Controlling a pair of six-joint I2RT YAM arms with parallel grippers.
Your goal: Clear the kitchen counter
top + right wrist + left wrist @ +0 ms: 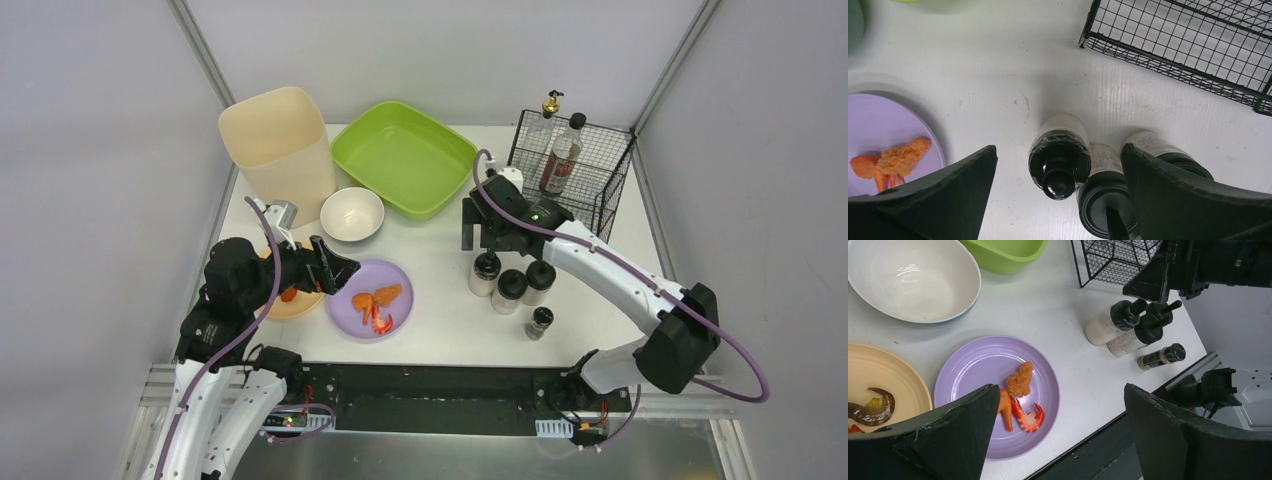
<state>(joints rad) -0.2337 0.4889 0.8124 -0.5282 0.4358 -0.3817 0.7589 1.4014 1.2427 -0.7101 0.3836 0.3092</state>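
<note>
The white kitchen counter (440, 255) carries dishes and bottles. My left gripper (335, 268) is open and empty above the left part of a purple plate (345, 310) that holds a fried piece (1020, 379), a shrimp (1027, 419) and an orange bit. In the left wrist view the left gripper (1060, 390) hangs over that plate's (978, 365) lower left rim. My right gripper (480, 235) is open over three black-capped shaker bottles. In the right wrist view, the leftmost shaker (1058, 160) stands between the right gripper's (1058, 147) jaws, untouched.
A cream plate (290, 305) with food scraps lies left of the purple one. A white bowl (352, 213), a beige bin (278, 140) and a green tray (405, 157) stand behind. A wire basket (572, 165) holds two bottles. A small spice jar (539, 322) stands near the front edge.
</note>
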